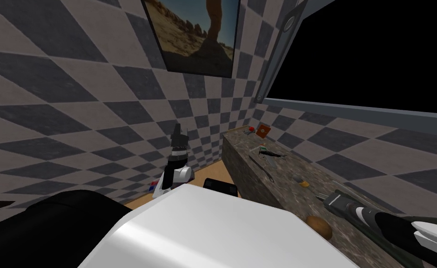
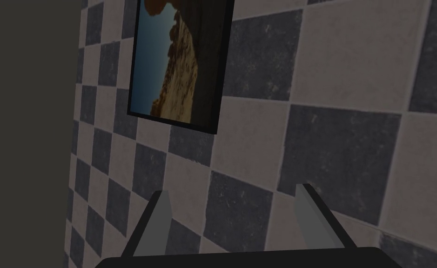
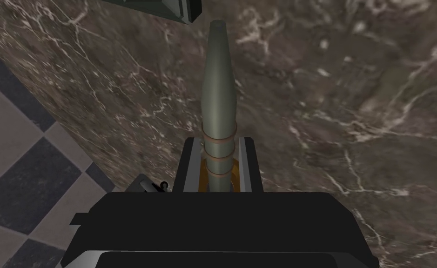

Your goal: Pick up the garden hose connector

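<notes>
The right hand [image 3: 219,139] is open around the garden hose connector [image 3: 218,83], a grey-green, tapered piece banded with orange rings. The fingers stand on either side of its ringed end, not touching it, and its narrow tip points away from the hand over the tabletop [image 3: 343,102]. The grasp is not yet made, so the main step of the task is still to do. What seems left is to close the fingers on the connector, then raise it clear. The corner of a dark green object [image 3: 157,7] sits near the connector's tip and could be brushed on the way up.

The left hand [image 2: 233,214] is raised beside the wall, well apart from the work. Its fingers stand apart and hold nothing.

The tabletop is dark brown stone veined with white, a long slab running along the wall on the robot's right. Several other things are scattered along it:
- an orange box [image 1: 262,131] and a small red item [image 1: 252,128] at the far end;
- a dark, greenish tool [image 1: 269,152] near the middle;
- a small yellow-and-grey piece [image 1: 301,181];
- a brown rounded object [image 1: 319,226] nearest the robot.

The walls [image 1: 73,93] are grey and dark checks, hung with a framed desert picture [image 1: 194,32]. Above the tabletop a grey frame [image 1: 352,109] borders a black area [image 1: 380,51]. A strip of tan floor [image 1: 210,172] shows beside the slab.
</notes>
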Controlling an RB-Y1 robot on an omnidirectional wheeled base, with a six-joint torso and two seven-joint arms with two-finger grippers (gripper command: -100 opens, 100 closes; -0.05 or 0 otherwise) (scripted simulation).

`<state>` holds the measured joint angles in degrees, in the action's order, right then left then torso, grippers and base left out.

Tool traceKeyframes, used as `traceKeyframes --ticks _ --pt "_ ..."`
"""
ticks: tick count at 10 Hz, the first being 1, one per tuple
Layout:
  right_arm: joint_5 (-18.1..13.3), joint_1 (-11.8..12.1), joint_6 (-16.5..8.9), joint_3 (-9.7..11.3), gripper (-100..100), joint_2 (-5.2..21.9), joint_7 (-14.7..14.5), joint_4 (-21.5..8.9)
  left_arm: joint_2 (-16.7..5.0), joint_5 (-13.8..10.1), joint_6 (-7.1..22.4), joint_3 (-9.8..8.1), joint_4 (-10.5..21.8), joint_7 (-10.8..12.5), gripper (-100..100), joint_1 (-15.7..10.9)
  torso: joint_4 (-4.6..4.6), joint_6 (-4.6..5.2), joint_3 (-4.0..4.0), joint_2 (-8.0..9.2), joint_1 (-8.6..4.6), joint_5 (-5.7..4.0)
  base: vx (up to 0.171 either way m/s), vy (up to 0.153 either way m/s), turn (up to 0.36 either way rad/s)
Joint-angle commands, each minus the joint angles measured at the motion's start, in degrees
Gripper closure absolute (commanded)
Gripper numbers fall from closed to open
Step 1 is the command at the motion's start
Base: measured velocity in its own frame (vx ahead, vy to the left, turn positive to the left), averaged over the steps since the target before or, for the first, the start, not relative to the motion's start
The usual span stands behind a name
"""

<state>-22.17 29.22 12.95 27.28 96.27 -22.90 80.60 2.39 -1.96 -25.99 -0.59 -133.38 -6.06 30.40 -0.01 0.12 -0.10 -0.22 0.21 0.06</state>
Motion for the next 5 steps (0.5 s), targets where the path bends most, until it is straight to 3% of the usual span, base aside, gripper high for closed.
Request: traceKeyframes --ticks 1,2,4,5 --pt "-1.94 -0.29 2.86 -0.77 100 -0.70 0.10 -2.30 0.00 0.00 0.00 0.00 0.00 0.00 0 0.00 0.00 0.00 0.00 0.00 0.00 0.00 0.061 0.076 -0.106" --pt "-4.29 -0.51 4.53 -2.96 100 -2.43 -0.01 -4.44 0.00 0.00 0.00 0.00 0.00 0.00 0 -0.01 -0.01 -0.06 0.00 0.03 0.06 0.01 0.074 0.080 -0.140" --pt "-5.17 -0.51 6.91 -2.96 100 -2.43 -0.01 -6.04 0.00 0.00 0.00 0.00 0.00 0.00 0 -0.01 -0.01 -0.03 -0.01 0.00 0.04 0.04 0.055 0.043 -0.069" --pt "-7.74 -0.73 9.00 -5.15 100 -4.17 -0.12 -8.53 0.00 0.00 0.00 0.00 0.00 0.00 0 -0.01 0.00 -0.10 0.03 0.07 -0.07 -0.01 0.068 0.052 -0.106"
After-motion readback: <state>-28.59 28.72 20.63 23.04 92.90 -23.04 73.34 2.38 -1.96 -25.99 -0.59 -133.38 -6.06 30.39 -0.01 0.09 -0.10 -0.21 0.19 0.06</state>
